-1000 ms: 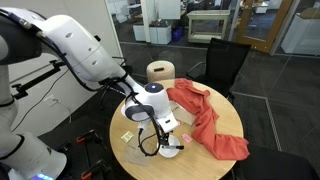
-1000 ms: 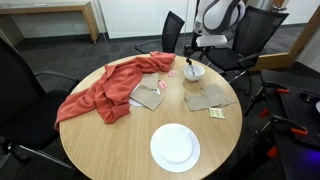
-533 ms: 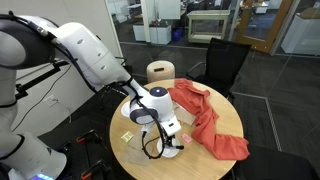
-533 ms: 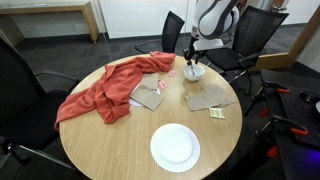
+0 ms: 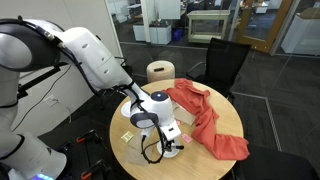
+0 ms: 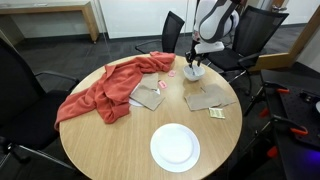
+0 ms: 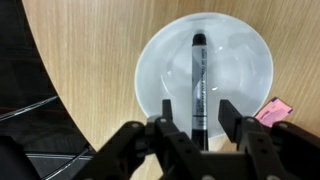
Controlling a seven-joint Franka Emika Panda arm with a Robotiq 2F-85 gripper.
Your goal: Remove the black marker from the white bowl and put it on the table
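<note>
Directly below me, the thin black marker [image 7: 198, 85] lies inside the small round white bowl [image 7: 245, 60] on the tan wooden worktop [image 7: 90, 60]; my jaws hang open, gripping nothing, astride its end.

Bends the white Panda arm [image 5: 85, 55] forward and down in both exterior views. Points the wrist straight down. Holds the Robotiq gripper [image 7: 197, 122] low, jaws part open. Shows both black fingers [image 7: 163, 128] side by side at the bottom of the wrist view, tips aimed up the picture.
</note>
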